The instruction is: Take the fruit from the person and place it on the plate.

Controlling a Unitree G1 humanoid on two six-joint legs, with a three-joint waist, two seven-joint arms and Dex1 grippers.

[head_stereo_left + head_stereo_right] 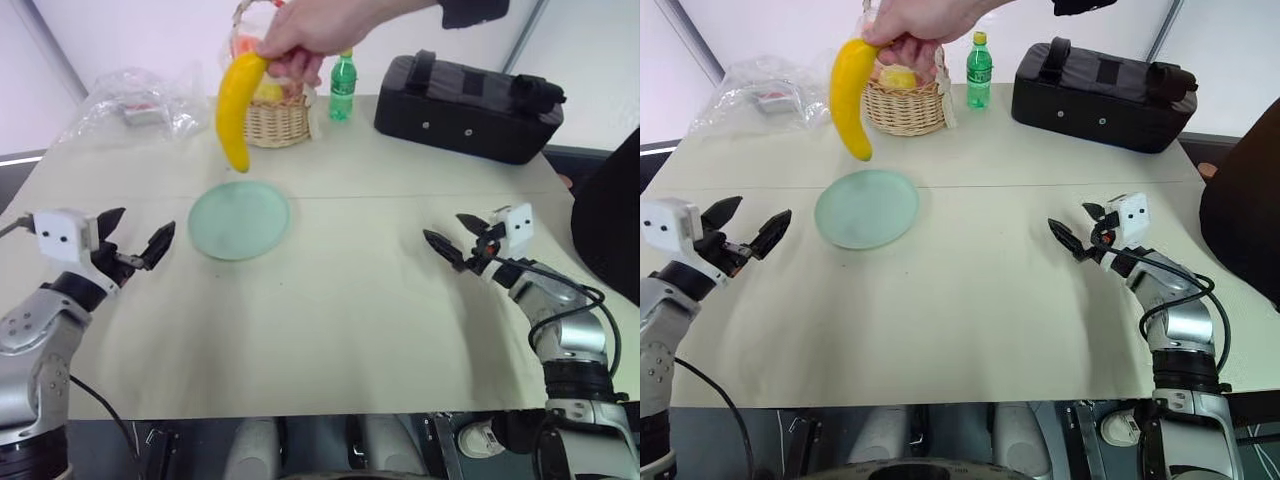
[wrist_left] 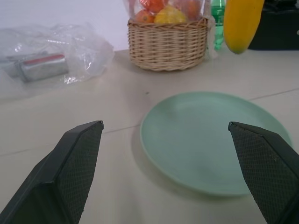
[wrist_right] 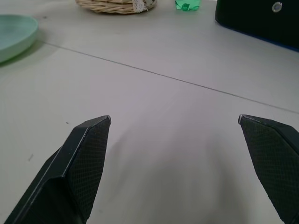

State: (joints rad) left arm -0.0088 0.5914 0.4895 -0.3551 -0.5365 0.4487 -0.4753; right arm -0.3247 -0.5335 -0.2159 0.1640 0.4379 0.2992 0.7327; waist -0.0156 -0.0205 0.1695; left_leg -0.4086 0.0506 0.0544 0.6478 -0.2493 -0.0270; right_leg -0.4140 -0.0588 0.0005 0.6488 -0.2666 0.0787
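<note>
The table [image 1: 330, 330] is spread with the empty plate [image 1: 240, 221] as the drop spot, above which the banana [image 1: 236, 111] is dangled by the person's hand [image 1: 305, 38] for handover, while the left gripper [image 1: 135, 250] and right gripper [image 1: 462, 245] are held wide open, empty, to receive it.

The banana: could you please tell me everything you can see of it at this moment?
The banana is long, curved and plain yellow, with smooth unmarked peel. It hangs nearly upright in the air, its upper end pinched in the fingers of the person's hand, its rounded lower tip free. It sits in front of the wicker basket and above the far edge of the mint-green plate, touching neither. Only the hand touches it; neither gripper is near it.
</note>
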